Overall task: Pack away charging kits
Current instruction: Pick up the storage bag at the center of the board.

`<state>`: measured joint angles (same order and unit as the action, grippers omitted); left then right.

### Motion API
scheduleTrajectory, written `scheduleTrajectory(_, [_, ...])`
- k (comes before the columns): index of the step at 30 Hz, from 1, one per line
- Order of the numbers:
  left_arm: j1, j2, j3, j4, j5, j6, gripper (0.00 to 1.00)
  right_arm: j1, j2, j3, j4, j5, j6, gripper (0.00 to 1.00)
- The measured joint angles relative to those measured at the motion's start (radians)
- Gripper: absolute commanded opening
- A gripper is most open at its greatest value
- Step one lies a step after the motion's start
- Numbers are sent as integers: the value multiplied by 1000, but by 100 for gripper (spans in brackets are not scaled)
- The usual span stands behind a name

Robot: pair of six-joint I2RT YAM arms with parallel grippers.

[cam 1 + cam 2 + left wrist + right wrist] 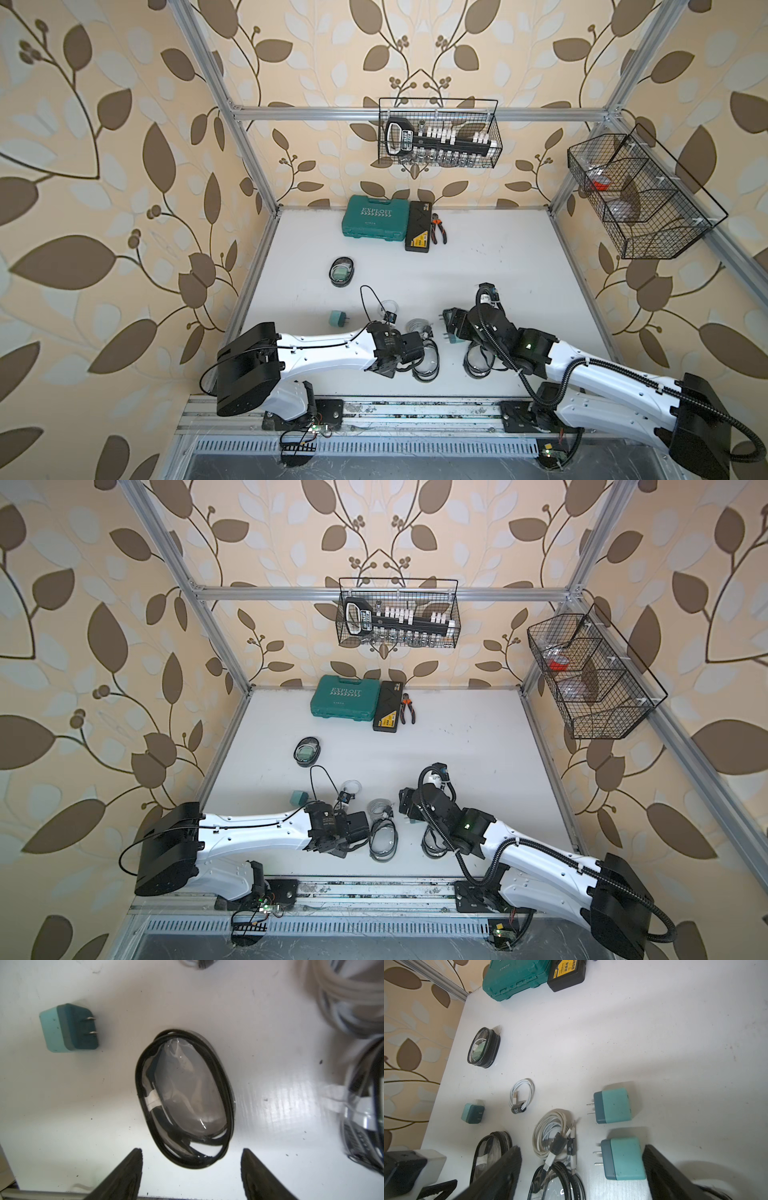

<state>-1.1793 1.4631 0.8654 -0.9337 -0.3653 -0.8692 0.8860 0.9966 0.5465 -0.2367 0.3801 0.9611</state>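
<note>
While both grippers stand spread and empty, the left gripper [192, 1150] hangs over 1 clear pouch [182, 1095] lying flat on the white table [62, 1105]; the right gripper [582, 1148] hangs over 1 teal adapter [625, 1159], near 1 coiled cable [554, 1134].

Four oval pouches: a filled pouch [483, 1047], a second pouch [182, 1097], a third pouch [560, 1184], a fourth pouch [473, 370]. Three loose teal adapters [472, 1113], [612, 1105], [623, 1158]. Three coiled cables: a small coil [513, 1097], two overlapping coils [550, 1138]. One tool case [374, 218], one black case [417, 226], one pliers [438, 228], two wire baskets [457, 160], [665, 245].
</note>
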Motion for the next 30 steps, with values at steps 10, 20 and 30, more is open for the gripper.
scheduleTrajectory(10, [0, 139, 64, -51, -40, -31, 63, 0, -27, -14, 1, -4, 0, 90])
scheduleTrajectory(20, [0, 189, 97, -66, -64, -36, 22, 0, -48, -27, 1, -4, 0, 90])
scheduleTrajectory(30, [2, 252, 140, -98, -88, -38, 46, 0, -48, -29, 1, -3, 0, 90])
